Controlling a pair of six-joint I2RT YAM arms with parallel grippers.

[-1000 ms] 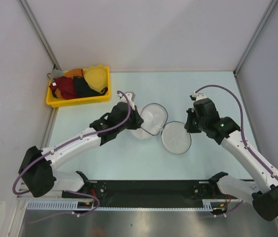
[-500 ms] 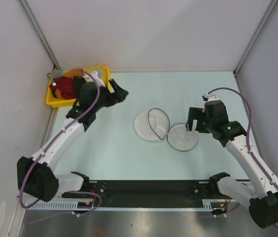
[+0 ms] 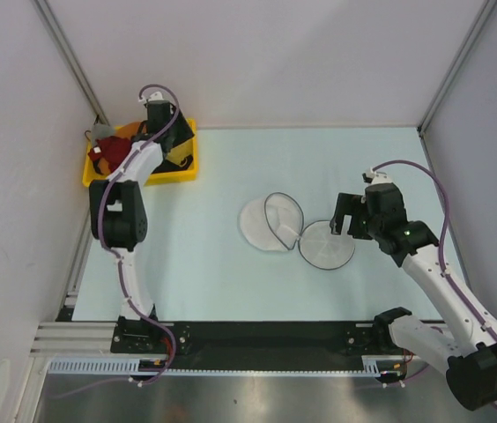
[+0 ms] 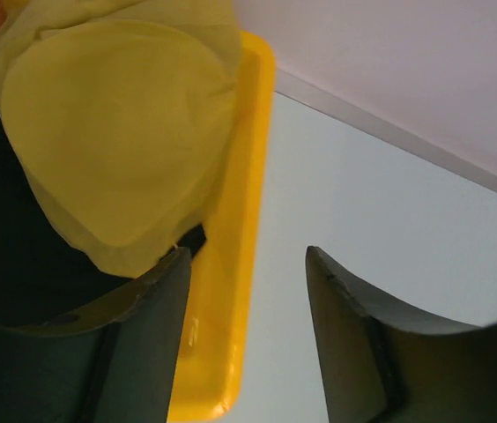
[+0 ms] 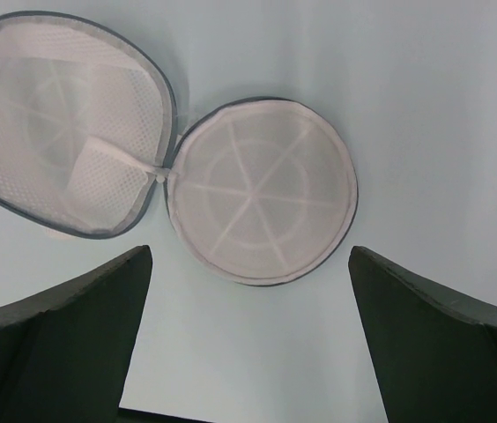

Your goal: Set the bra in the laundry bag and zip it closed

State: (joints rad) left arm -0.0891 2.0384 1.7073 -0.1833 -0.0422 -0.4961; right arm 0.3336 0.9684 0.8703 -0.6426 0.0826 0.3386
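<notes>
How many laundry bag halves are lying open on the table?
2. The left half lies near the middle of the table; the right half lies just beside it, joined at the hinge. Neither is hidden.

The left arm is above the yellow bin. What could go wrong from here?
The rim of the yellow plastic bin sits between the fingers of the open left end effector; closing might pinch it, not the padded yellow bra cup. The black garment under that cup might lift too. The round white mesh laundry bag lies unheld and could slide.
</notes>
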